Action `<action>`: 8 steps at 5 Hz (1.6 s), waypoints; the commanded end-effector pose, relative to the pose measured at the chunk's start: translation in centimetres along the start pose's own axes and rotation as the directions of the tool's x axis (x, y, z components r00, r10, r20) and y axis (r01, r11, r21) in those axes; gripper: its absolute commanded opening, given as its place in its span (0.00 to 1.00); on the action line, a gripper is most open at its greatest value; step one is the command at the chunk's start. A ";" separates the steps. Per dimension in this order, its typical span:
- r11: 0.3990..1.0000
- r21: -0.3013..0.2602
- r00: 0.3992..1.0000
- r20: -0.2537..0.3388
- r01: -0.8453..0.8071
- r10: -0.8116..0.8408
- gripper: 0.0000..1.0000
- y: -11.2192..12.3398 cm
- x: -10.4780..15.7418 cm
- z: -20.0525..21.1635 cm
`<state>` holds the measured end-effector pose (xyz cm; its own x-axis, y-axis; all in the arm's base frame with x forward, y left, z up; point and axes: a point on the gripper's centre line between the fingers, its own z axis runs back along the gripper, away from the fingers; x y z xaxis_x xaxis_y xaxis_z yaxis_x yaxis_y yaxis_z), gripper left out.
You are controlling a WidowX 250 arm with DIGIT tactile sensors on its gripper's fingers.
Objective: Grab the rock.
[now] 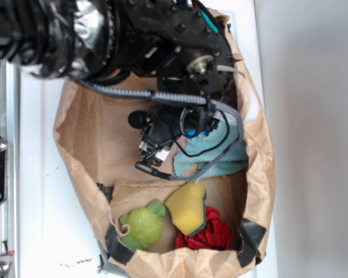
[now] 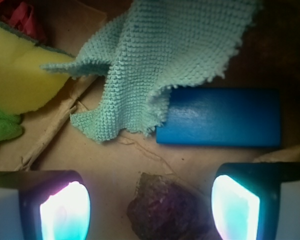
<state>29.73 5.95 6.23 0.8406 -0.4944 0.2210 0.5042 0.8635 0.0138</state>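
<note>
My pincer (image 2: 150, 207) is wide open, with nothing in it. The rock (image 2: 165, 210) sits right between its two glowing fingers (image 2: 65, 212), and I see a gap on each side. Just past the rock lies a blue block (image 2: 222, 117), with a light blue cloth (image 2: 160, 60) draped over one end. Off to the left of my pincer I see a yellow sponge (image 2: 17, 70) and a bit of a green toy (image 2: 2, 125). Everything lies inside a brown paper bag (image 1: 75, 127).
</note>
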 end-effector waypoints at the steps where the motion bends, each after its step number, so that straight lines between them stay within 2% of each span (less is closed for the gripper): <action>1: 0.997 0.069 1.000 0.013 0.019 -0.020 1.00 0.4 -0.1 0.8; 2: 0.997 0.078 1.000 0.006 0.016 -0.016 1.00 0.5 0.0 0.0; 3: 0.996 0.094 1.000 -0.025 0.014 -0.011 1.00 0.6 0.0 -1.2; 5: 0.996 0.088 0.999 -0.054 0.013 -0.009 1.00 -0.6 -1.0 -1.8; 6: 0.992 0.127 0.998 -0.063 0.021 -0.014 1.00 -0.6 -0.6 -2.2; 7: 0.992 0.129 0.998 -0.064 0.016 -0.007 0.23 -0.7 -0.6 -2.2; 8: 0.992 0.125 0.998 -0.070 0.005 0.004 0.00 -0.5 -0.4 -2.2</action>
<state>28.66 5.99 2.92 0.8710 -0.4742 0.1286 0.4634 0.8798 0.1056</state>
